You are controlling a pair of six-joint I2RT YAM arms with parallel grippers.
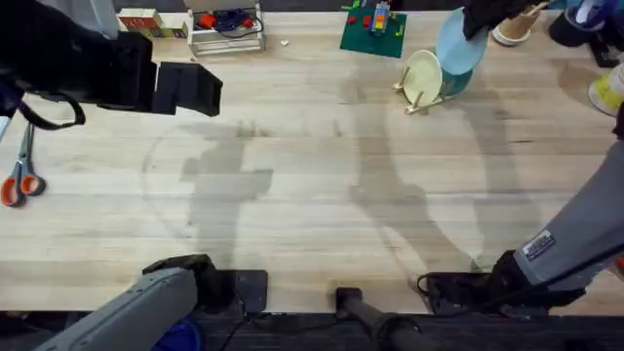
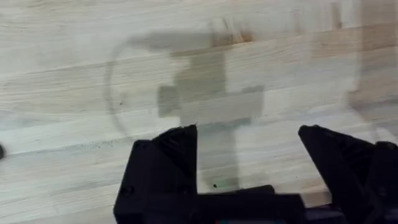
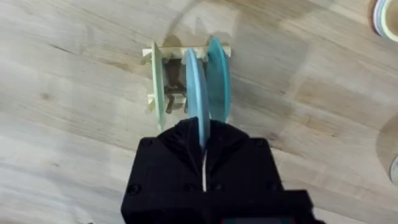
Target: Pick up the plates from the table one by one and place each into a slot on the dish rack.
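My right gripper is shut on the rim of a pale blue plate, holding it on edge over the small wooden dish rack at the far right of the table. In the right wrist view the blue plate stands between a cream plate and a teal plate, both upright in the dish rack, with the right gripper still clamped on it. The left gripper hangs high over the table's left side. In its wrist view the left gripper is open above bare wood.
Orange-handled scissors lie at the left edge. A white wire stand, wooden blocks and a green baseplate line the far edge. A bowl and a yellow-and-white object sit at the far right.
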